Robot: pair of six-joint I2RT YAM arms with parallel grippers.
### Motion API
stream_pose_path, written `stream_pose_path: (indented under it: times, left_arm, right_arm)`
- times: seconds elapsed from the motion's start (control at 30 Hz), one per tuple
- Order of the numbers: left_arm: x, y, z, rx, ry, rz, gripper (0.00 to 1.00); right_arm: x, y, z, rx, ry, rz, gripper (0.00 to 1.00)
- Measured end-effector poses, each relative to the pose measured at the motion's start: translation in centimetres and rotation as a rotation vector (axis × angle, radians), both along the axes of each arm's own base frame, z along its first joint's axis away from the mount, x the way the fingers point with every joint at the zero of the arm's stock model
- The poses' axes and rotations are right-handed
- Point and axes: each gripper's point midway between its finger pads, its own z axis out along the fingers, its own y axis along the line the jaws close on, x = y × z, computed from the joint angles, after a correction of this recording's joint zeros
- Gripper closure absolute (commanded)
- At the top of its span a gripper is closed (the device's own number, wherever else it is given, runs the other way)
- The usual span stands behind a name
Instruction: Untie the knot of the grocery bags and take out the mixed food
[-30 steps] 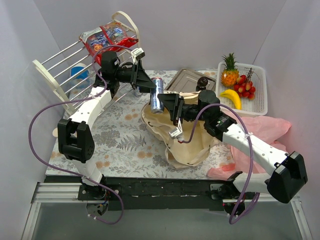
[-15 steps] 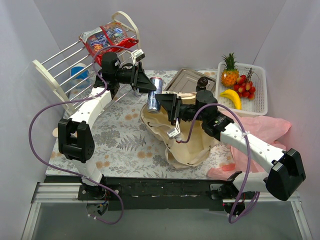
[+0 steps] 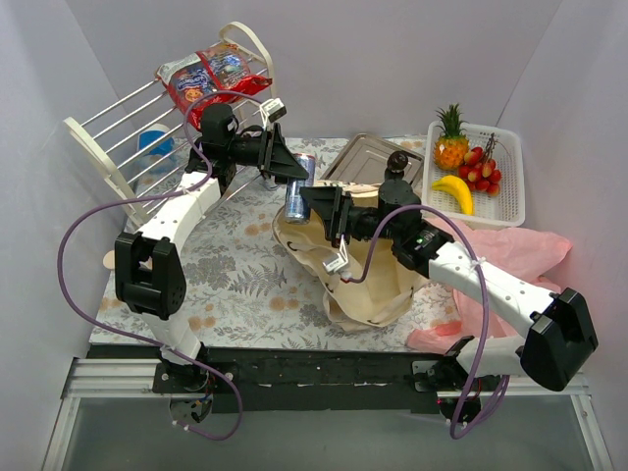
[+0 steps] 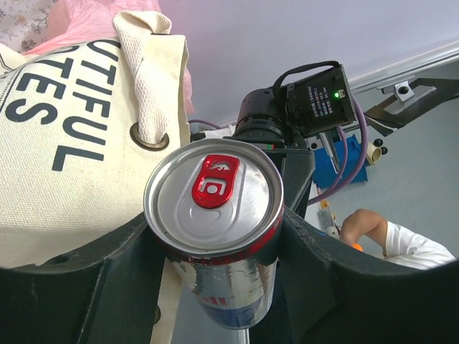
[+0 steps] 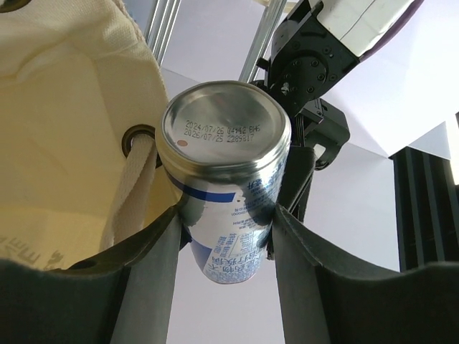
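A small blue drink can [image 3: 298, 188] hangs in the air above the beige canvas tote [image 3: 363, 285], held from both ends. My left gripper [image 3: 287, 173] is shut on its top end; the left wrist view shows the red-tabbed lid [image 4: 213, 195] between the fingers [image 4: 122, 272]. My right gripper [image 3: 316, 202] is shut on its lower end; the right wrist view shows the can's base [image 5: 224, 136] pinched between the fingers [image 5: 301, 265]. The pink plastic bag [image 3: 525, 253] lies at the right. Pineapple [image 3: 450, 143], banana [image 3: 454, 189] and red fruits [image 3: 479, 169] lie in the white basket [image 3: 517, 211]. Snack packets [image 3: 208, 77] sit on the rack.
A white wire rack [image 3: 110, 147] stands at the back left with a blue-and-white tub [image 3: 154, 147] under it. A metal tray [image 3: 355, 159] lies behind the tote. A dark knob [image 3: 397, 160] stands on the tray's edge.
The can and both grippers have hardly moved. My left gripper has just closed on the can.
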Motion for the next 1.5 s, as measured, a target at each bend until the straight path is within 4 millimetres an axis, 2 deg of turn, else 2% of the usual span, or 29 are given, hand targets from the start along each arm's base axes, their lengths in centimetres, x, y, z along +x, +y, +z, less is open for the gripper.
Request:
stream_pose_path:
  times: [0.03,0.07,0.13,0.17,0.23,0.33,0.37,0.47,0.57,0.63,0.7,0.8,0.93,1.0,1.07,1.1,1.27,1.5]
  left_arm:
    - [0.0,0.0,0.0,-0.001,-0.004,0.0,1.0]
    - [0.1,0.0,0.0,0.0,-0.003,0.001,1.0]
    - [0.5,-0.1,0.3,-0.003,-0.013,0.0,1.0]
    - [0.6,-0.3,0.4,-0.003,-0.013,-0.005,1.0]
    - [1.0,-0.8,1.2,-0.008,-0.03,-0.024,1.0]
    - [1.6,-0.8,3.1,-0.028,-0.112,-0.021,1.0]
    - [1.8,-0.4,4.0,-0.036,-0.151,-0.013,1.0]
    - [2.0,0.6,6.0,-0.053,-0.231,0.004,1.0]
    - [2.1,1.6,6.8,-0.057,-0.267,0.019,1.0]
    - [2.6,2.3,7.3,-0.057,-0.292,0.042,1.0]
    - [3.0,3.0,8.0,-0.057,-0.321,0.067,1.0]
    - [4.0,4.7,9.6,-0.056,-0.4,0.135,1.0]
    - [5.5,8.0,10.6,-0.029,-0.495,0.276,1.0]
    - [6.6,9.6,10.1,0.014,-0.535,0.388,1.0]
    - [6.9,10.4,8.9,0.066,-0.584,0.475,1.0]
    - [6.8,10.6,7.9,0.1,-0.609,0.513,1.0]
    - [4.4,10.5,3.6,0.249,-0.723,0.62,1.0]
    - [2.0,11.6,-0.2,0.411,-0.88,0.764,1.0]
  right_arm:
    - [0.0,0.0,-0.1,-0.001,-0.002,-0.005,0.71]
    - [0.1,-0.1,-0.1,0.0,-0.003,-0.012,0.58]
    - [0.3,-0.5,0.0,0.001,-0.003,-0.043,0.52]
    - [0.4,-0.9,0.2,0.002,0.006,-0.064,0.44]
    - [0.6,-1.8,0.6,0.012,0.044,-0.111,0.36]
    - [0.2,-4.3,0.1,0.045,0.169,-0.198,0.04]
    - [-0.1,-5.2,-0.6,0.054,0.213,-0.222,0.02]
    - [-1.1,-7.3,-3.6,0.072,0.354,-0.278,0.02]
    - [-1.6,-8.7,-6.4,0.09,0.527,-0.343,0.05]
    - [-1.2,-9.3,-7.0,0.142,0.672,-0.405,0.06]
    - [-1.0,-9.5,-6.5,0.198,0.787,-0.447,0.05]
    - [-1.0,-9.3,-2.5,0.324,0.938,-0.444,0.07]
    - [-2.4,-8.5,7.1,0.498,1.097,-0.312,0.17]
    - [-3.5,-8.1,11.6,0.568,1.18,-0.217,0.19]
    - [-4.4,-8.2,13.7,0.594,1.262,-0.142,0.23]
    - [-4.8,-8.2,14.1,0.593,1.312,-0.112,0.23]
    - [-5.5,-7.2,11.7,0.515,1.542,-0.078,0.23]
    - [-3.2,-6.1,5.3,0.46,1.711,-0.212,0.21]
